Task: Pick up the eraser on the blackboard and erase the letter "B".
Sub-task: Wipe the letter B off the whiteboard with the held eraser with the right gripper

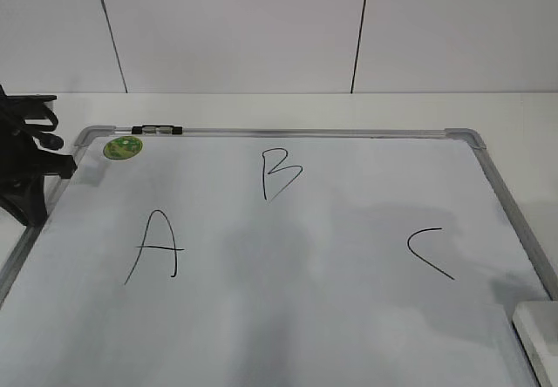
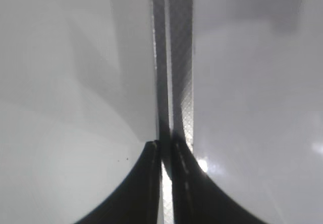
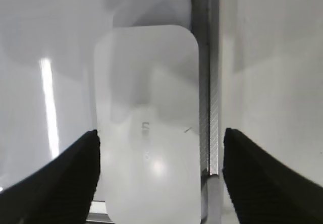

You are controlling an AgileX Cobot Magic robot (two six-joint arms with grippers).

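Trouble spot: right pincer (image 3: 160,146) hangs wide open over the eraser (image 3: 147,123) at the blackboard's (image 1: 349,300) near-right edge, tight against the frame (image 3: 208,82); one finger could catch it. Left pincer (image 2: 166,151) is closed, empty. Letter "B" (image 1: 281,174) sits far-centre.

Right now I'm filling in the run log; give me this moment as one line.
stage: pre-grasp | right pincer: open over eraser | left pincer: shut, idle at blackboard edge | letter "B": intact

white eraser (image 3: 146,133) flat on blackboard (image 1: 349,256), letter "B" (image 1: 279,174) intact
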